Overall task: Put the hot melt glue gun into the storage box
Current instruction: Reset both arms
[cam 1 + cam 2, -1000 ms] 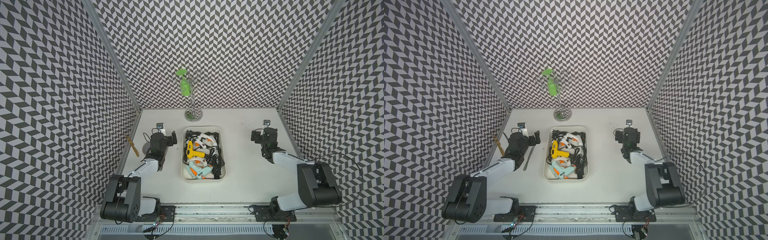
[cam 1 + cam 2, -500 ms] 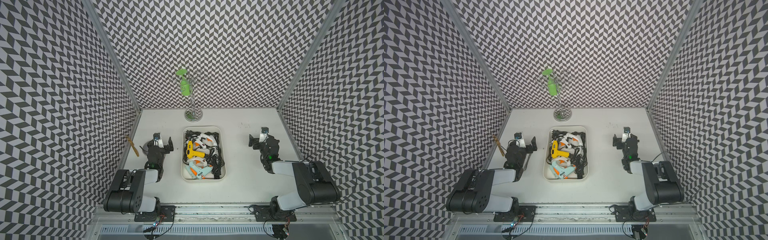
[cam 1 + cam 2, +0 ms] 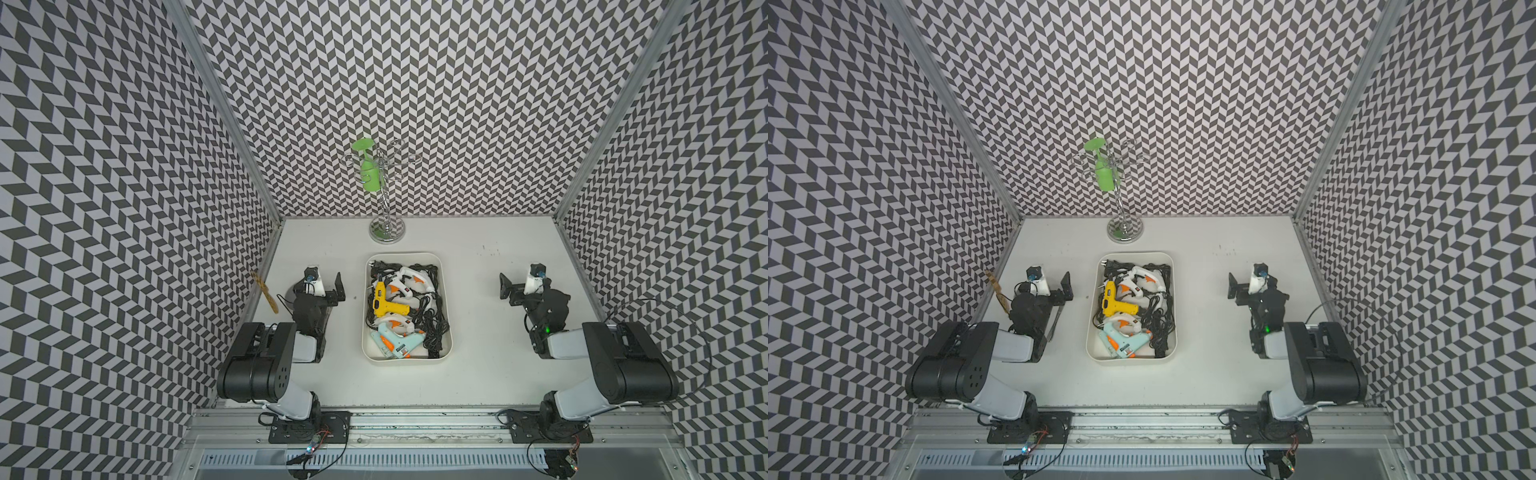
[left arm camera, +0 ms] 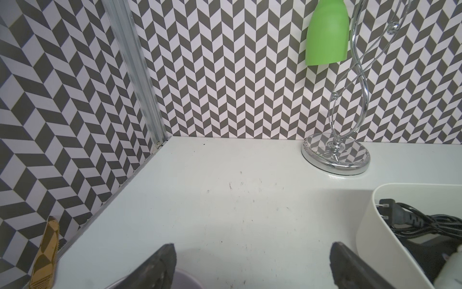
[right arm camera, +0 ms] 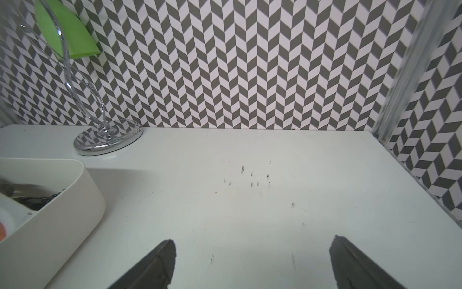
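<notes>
The storage box (image 3: 365, 328) (image 3: 1090, 332), a cream-white shallow tray, lies mid-table between the arms. Inside it are several hot melt glue guns tangled in black cords: a yellow one (image 3: 385, 306) (image 3: 1116, 306), a light blue one (image 3: 401, 345) and white ones (image 3: 409, 277). My left gripper (image 3: 320, 287) (image 4: 252, 260) stands open and holds nothing, left of the box. My right gripper (image 3: 528, 289) (image 5: 252, 255) is open too, with nothing in it, well right of the box. Both point toward the back wall. The box wall (image 4: 375, 237) and a plug (image 4: 391, 212) show in the left wrist view.
A chrome stand (image 3: 387, 230) with a green cup (image 3: 369, 178) hung upside down stands behind the box. A tan wooden stick (image 3: 266, 291) leans at the left wall. A pale round rim (image 4: 186, 279) sits under the left gripper. Patterned walls close three sides.
Both arms have folded back toward their bases, and the grippers have tipped up to face the back wall. Both stayed open. The box and its contents have not moved.
</notes>
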Controlling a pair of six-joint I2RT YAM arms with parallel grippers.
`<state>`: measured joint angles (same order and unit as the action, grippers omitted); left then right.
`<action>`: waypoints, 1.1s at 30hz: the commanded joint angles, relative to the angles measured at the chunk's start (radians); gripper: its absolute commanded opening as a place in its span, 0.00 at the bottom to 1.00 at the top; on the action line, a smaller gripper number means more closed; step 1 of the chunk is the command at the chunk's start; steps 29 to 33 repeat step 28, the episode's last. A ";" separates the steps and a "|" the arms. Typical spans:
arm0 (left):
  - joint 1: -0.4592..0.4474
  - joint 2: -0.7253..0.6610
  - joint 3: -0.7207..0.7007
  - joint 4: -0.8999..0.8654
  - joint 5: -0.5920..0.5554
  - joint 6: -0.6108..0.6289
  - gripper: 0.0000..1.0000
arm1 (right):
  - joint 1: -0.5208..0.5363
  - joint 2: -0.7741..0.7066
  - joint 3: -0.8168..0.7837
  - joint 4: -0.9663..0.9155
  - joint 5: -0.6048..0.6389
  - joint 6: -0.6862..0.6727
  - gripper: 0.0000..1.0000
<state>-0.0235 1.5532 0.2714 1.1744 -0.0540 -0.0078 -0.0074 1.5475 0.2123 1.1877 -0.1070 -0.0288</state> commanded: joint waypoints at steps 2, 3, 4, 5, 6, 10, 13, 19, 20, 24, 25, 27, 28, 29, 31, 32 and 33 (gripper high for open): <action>0.007 -0.003 0.001 0.030 0.018 0.014 0.99 | 0.006 -0.016 0.044 0.044 0.040 0.015 0.99; 0.007 -0.003 0.002 0.030 0.017 0.014 1.00 | 0.008 -0.012 0.079 -0.015 0.049 0.013 0.99; 0.007 -0.002 0.002 0.030 0.017 0.013 0.99 | 0.015 -0.003 0.058 0.051 0.060 0.011 0.99; 0.007 -0.006 0.002 0.030 0.017 0.014 1.00 | 0.015 0.009 0.040 0.110 0.061 0.011 0.99; 0.007 -0.006 0.002 0.029 0.017 0.014 1.00 | 0.015 0.017 0.029 0.148 0.063 0.014 0.99; 0.007 -0.006 -0.001 0.032 0.017 0.014 0.99 | 0.016 0.002 0.044 0.082 0.058 0.009 0.99; 0.007 -0.008 -0.001 0.032 0.017 0.015 0.99 | 0.017 -0.007 0.059 0.037 0.060 0.009 0.99; 0.007 -0.008 -0.001 0.033 0.016 0.015 1.00 | 0.024 -0.005 0.062 0.035 0.073 0.004 0.99; 0.006 -0.008 -0.001 0.033 0.017 0.015 1.00 | 0.024 -0.002 0.067 0.029 0.073 0.005 0.99; 0.007 -0.008 -0.002 0.033 0.017 0.014 1.00 | 0.027 0.000 0.071 0.024 0.076 0.003 0.99; 0.007 -0.008 -0.001 0.033 0.017 0.014 1.00 | 0.027 0.000 0.071 0.025 0.078 0.003 0.99; 0.007 -0.008 -0.002 0.034 0.017 0.014 1.00 | 0.027 -0.001 0.068 0.027 0.078 0.004 0.99; 0.007 -0.007 -0.002 0.033 0.017 0.014 1.00 | 0.027 -0.005 0.064 0.030 0.078 0.003 0.99; 0.007 -0.007 -0.002 0.033 0.017 0.014 1.00 | 0.027 -0.005 0.064 0.030 0.078 0.003 0.99; 0.007 -0.007 -0.002 0.033 0.017 0.014 1.00 | 0.027 -0.005 0.064 0.030 0.078 0.003 0.99; 0.007 -0.007 -0.002 0.033 0.017 0.014 1.00 | 0.027 -0.005 0.064 0.030 0.078 0.003 0.99; 0.007 -0.007 -0.002 0.033 0.017 0.014 1.00 | 0.027 -0.005 0.064 0.030 0.078 0.003 0.99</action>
